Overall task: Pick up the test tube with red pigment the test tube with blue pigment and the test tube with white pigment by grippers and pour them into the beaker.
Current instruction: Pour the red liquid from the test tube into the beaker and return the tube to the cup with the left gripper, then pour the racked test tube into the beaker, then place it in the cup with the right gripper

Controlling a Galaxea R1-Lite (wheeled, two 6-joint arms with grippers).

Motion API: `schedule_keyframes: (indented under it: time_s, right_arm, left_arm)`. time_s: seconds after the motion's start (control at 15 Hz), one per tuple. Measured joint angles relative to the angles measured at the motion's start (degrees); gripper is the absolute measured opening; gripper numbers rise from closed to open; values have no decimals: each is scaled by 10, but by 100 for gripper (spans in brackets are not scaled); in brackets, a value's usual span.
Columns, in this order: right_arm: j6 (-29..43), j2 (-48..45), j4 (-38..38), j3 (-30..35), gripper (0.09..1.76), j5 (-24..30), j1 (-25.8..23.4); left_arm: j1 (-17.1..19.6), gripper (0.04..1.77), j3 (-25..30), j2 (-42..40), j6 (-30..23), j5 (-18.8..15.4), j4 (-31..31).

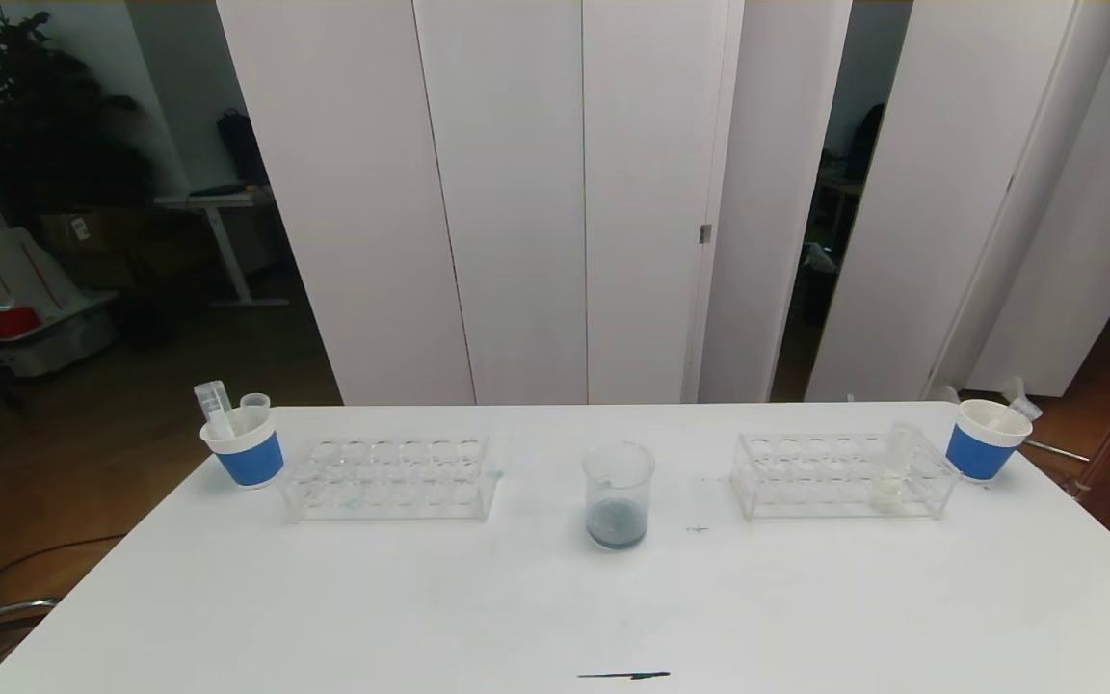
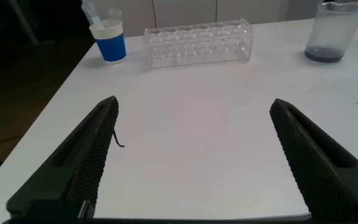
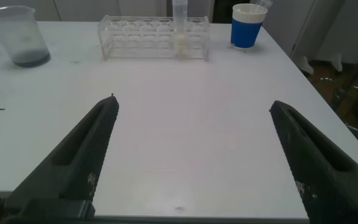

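The beaker point(image 1: 619, 496), clear glass with a dark grey-blue pool at its bottom, stands mid-table point(image 1: 555, 617) between two clear racks. In the right rack point(image 1: 842, 474) stands the white tube point(image 1: 895, 467), cream liquid at its base. Only the wrist views show the arms: left gripper point(image 2: 194, 162) and right gripper point(image 3: 194, 162) hover low over the near table, both spread wide and empty.

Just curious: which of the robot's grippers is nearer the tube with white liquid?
Right. The right gripper faces the test tube with white pigment in its rack; the left gripper is across the table.
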Motion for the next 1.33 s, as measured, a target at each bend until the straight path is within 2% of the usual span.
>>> schedule_keyframes:
  time_s: [0.67,0.93,1.2,1.33]
  right_arm:
    - [6,1,7,-9,174,-7,-1]
    - [5,48,5,-77,174,-11,0]
    - [7,161,-9,-179,174,-11,0]
    - [9,233,-40,-228,174,-16,3]
  left_arm:
    - [0,174,0,0,0,0,0]
    - [0,174,0,0,0,0,0]
    - [0,174,0,1,0,0,0]
    - [0,174,0,1,0,0,0]
